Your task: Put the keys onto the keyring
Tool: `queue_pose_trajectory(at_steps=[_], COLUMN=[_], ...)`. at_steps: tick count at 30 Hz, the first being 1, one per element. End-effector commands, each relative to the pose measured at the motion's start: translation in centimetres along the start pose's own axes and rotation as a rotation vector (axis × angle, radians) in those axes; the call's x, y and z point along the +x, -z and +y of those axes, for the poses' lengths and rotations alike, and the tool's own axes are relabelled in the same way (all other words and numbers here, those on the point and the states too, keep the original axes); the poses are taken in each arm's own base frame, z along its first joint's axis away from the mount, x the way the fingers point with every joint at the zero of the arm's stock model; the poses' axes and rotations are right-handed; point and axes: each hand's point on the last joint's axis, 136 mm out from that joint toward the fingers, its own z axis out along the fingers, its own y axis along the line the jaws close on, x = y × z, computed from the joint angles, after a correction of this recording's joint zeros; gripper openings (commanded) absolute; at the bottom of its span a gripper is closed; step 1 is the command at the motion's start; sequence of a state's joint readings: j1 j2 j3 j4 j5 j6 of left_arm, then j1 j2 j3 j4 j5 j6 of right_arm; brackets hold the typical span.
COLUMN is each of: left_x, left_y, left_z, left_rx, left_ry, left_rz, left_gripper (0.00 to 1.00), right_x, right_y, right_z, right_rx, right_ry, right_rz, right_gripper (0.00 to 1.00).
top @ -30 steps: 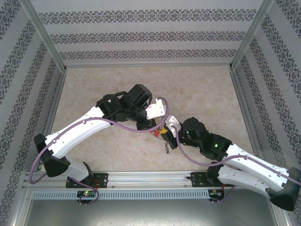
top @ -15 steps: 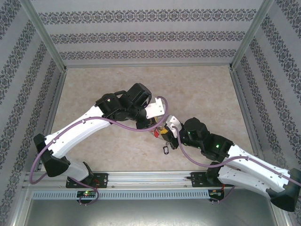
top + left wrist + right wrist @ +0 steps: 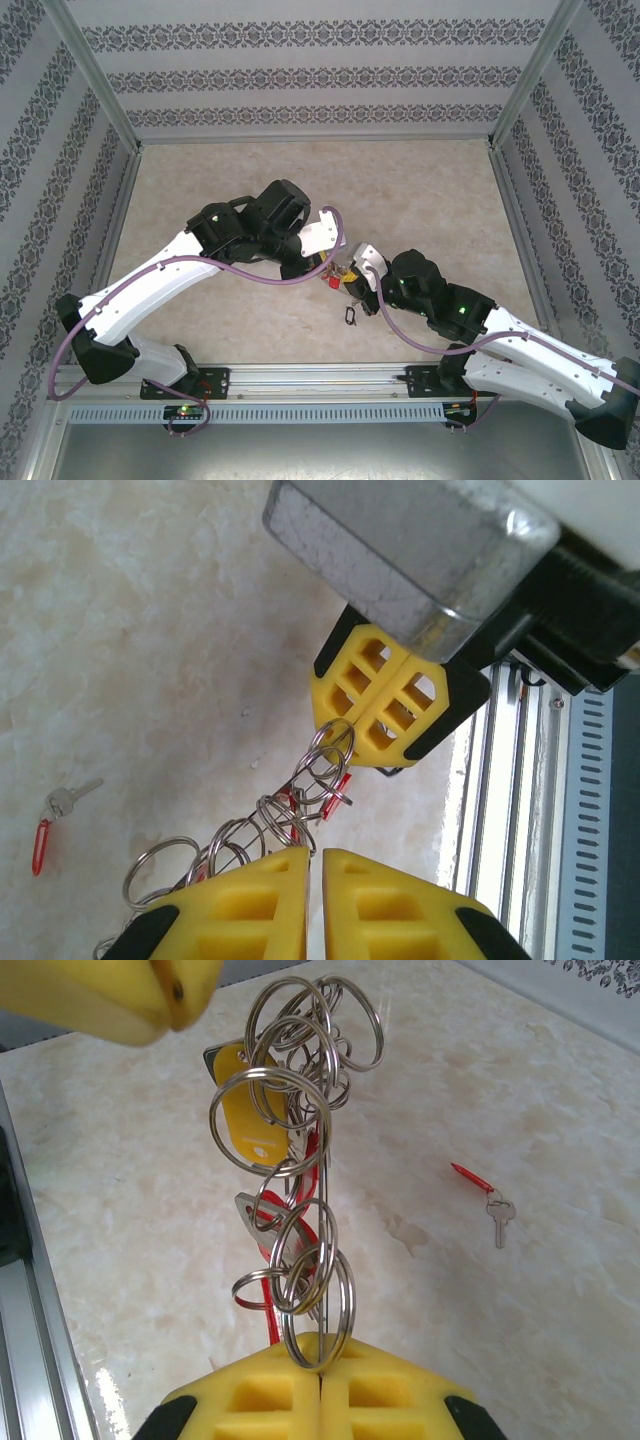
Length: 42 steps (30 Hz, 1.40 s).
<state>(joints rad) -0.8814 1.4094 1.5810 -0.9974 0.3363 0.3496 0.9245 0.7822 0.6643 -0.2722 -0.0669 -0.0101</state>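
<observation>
The right claw (image 3: 320,1355) is clamped shut on the keyring (image 3: 326,1175). The keyring is a thin grey wire loop seen edge-on, and it rises straight out of the seam between the claw's ribbed yellow plastic fingers (image 3: 250,1400). Along the loop crowd many small shiny split rings (image 3: 312,1250), flat silver keys (image 3: 248,1210), slim red tags (image 3: 269,1298) and one rounded yellow tag (image 3: 250,1125). The yellow tag carries a faint pale print that we cannot read.

The bunch spans the gap between the two claws, above the counter (image 3: 560,1310), a glossy cream surface with marbled veining. The left claw (image 3: 313,862) sits at the other end of the bunch. Its yellow fingers are drawn almost together with a thin slit between them, and we cannot tell whether they pinch a ring.

A loose key (image 3: 499,1215) with a red tag lies flat on the counter, well apart from the bunch.

Compared with a second ago, the left arm (image 3: 160,275) has swung slightly toward its own side, while the right arm (image 3: 520,350) holds its pose.
</observation>
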Motion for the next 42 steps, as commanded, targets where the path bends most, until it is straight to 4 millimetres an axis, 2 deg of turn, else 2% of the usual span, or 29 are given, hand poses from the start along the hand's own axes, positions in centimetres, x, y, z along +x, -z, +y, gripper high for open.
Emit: queue_pose_trajectory(at_steps=[1,12,25,31,37,42], left_x=[0.9,2.0,0.5,0.6,0.6,0.5], left_y=[0.4,0.5,0.5,0.3,0.9,0.5], left_z=[-0.2,0.8,0.8,2.5,4.3,4.4], left_rx=[0.004,-0.013,0.024,-0.058,-0.143,-0.126], left_ry=[0.033,0.109,0.106,0.112,0.123,0.125], left_rz=[0.025,0.009,-0.064,-0.049,-0.056,-0.053], left_gripper=[0.12,0.19,0.19,0.19,0.19,0.19], right_x=[-2.6,-2.7,-2.8,-2.9,-2.9,-3.0], right_y=[0.8,0.8,1.1,1.1,1.1,0.9], right_z=[-0.5,-0.3,-0.3,-0.2,-0.3,-0.2], right_rx=[0.024,0.014,0.015,0.013,0.015,0.009], right_ry=[0.008,0.014,0.015,0.016,0.019,0.021], right_rz=[-0.1,-0.101,-0.108,-0.112,-0.109,-0.106], right_gripper=[0.0,0.0,0.0,0.0,0.0,0.0])
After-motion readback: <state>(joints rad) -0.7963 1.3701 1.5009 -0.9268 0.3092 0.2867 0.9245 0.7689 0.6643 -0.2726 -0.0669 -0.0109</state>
